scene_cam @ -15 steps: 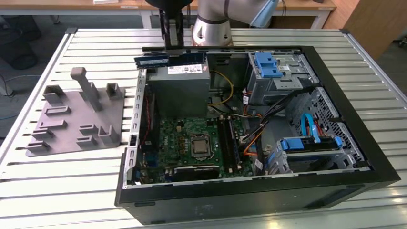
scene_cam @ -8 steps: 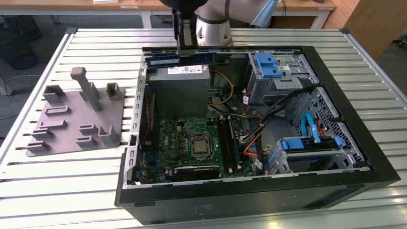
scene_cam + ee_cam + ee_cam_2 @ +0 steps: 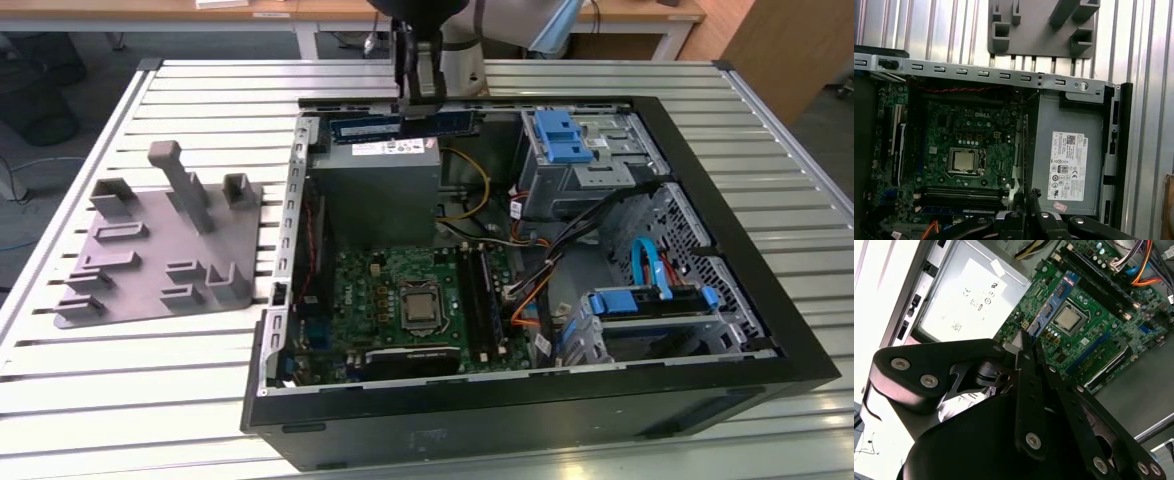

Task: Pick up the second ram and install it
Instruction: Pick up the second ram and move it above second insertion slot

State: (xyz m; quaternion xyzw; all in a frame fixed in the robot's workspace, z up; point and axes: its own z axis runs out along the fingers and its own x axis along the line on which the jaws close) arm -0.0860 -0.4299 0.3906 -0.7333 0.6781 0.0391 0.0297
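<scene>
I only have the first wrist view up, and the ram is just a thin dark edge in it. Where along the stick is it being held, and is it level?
Observer: In the exterior view the fingers are shut on the second ram from above, near the middle of its length, and the stick lies level.
Operator: Okay. Is it down by the memory slots?
Observer: No. In the exterior view it hangs above the power supply at the far end of the case. The memory slots lie apart from it, on the exterior view's right of the processor.
</scene>
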